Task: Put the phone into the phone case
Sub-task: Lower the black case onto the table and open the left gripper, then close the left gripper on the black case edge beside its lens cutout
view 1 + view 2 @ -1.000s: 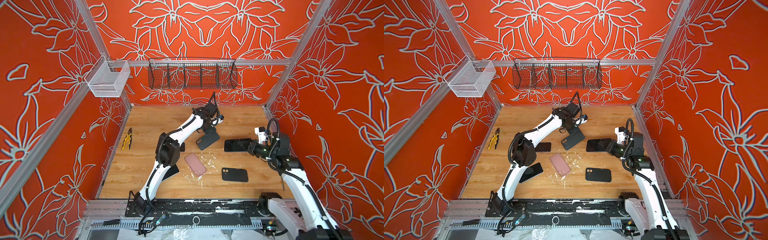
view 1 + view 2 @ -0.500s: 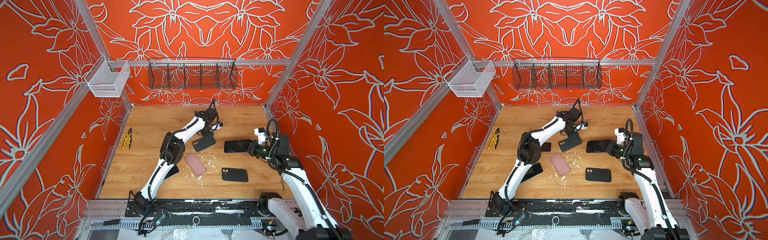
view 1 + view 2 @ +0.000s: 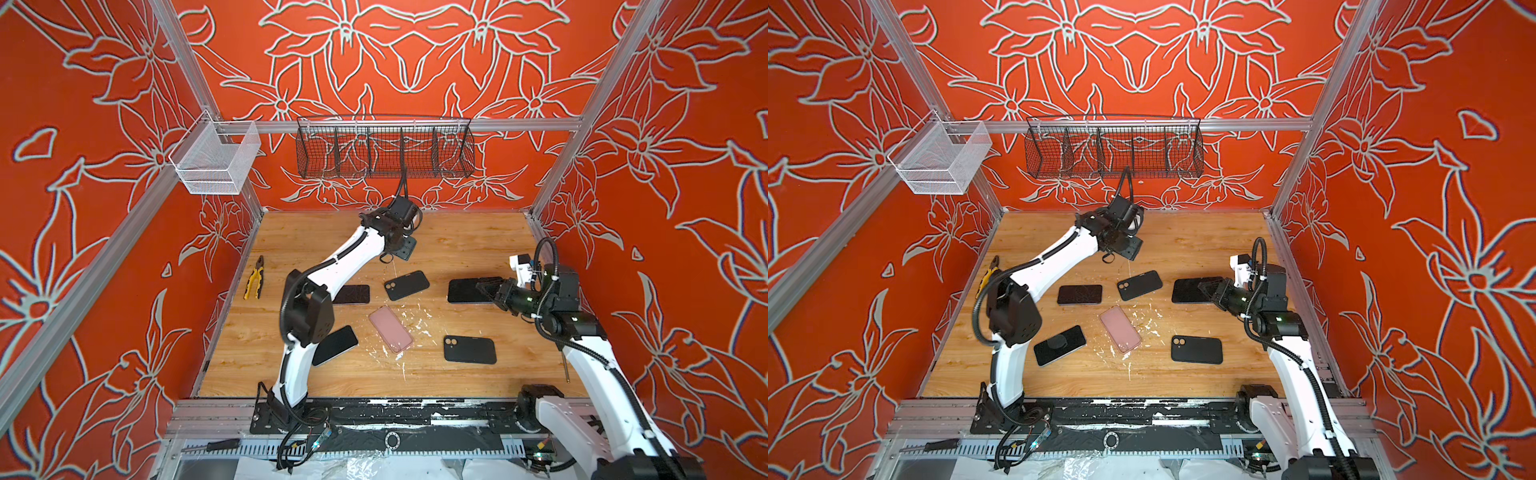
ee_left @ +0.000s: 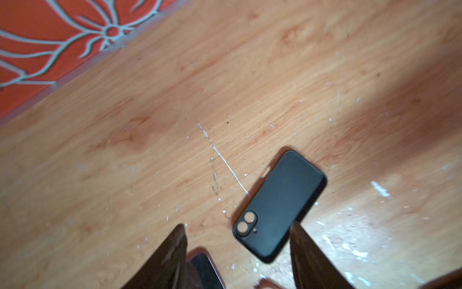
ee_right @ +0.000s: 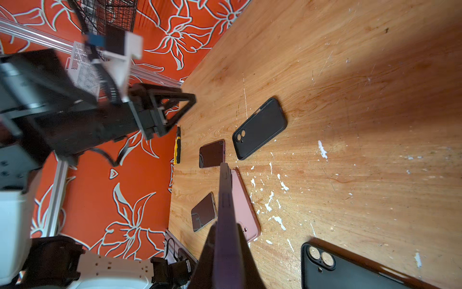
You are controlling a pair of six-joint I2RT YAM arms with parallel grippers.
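In both top views the left gripper [image 3: 404,250] hangs clear of the matte black case [image 3: 406,285] lying just ahead of it. The right gripper [image 3: 485,287] clamps a flat dark phone [image 3: 467,289].

Left wrist: fingers [image 4: 172,252] spread wide, wood showing through the case's lens holes.

Right wrist: the phone's purple edge runs out between the jaws, with a glossy case [image 5: 350,270] beside it.

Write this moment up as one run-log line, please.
left gripper open, empty | right gripper shut on phone | rear black case flat on table
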